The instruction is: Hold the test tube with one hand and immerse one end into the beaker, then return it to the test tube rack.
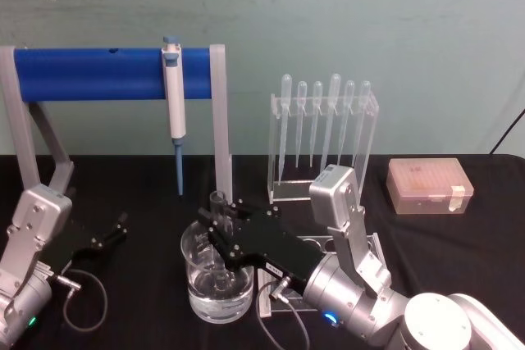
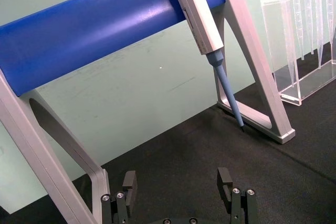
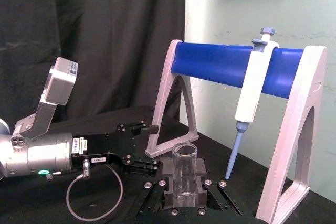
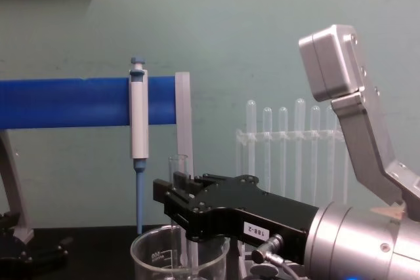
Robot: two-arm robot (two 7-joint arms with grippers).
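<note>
**Test tube (image 1: pixel 218 205) upright in beaker (image 1: pixel 195 280), clamped by right gripper (image 1: pixel 220 237)**

The tube's long axis is vertical. It is pinched at mid-length by the right gripper's fingers, which are closed on the glass; the clamp is seen close up in the right wrist view. The open rim stands above the fingers. The lower end is down inside the beaker and is judged to reach the water.

The beaker is set on the black table (image 1: pixel 148 194), just in front of the blue stand (image 1: pixel 90 74).

The return is judged to turn on a straight lift along the tube's axis until its bottom clears the beaker rim. The tube is then carried to the robot's right, to the low rack with round holes beside the beaker. The clear rack farther back is loaded with pipettes, and a free slot cannot be made out.

The left gripper (image 1: pixel 115 231) is parked low on the table at the left, fingers spread wide, farther from the tube.

The tube is clear, smooth, finger-wide glass, so slip is judged possible.
</note>
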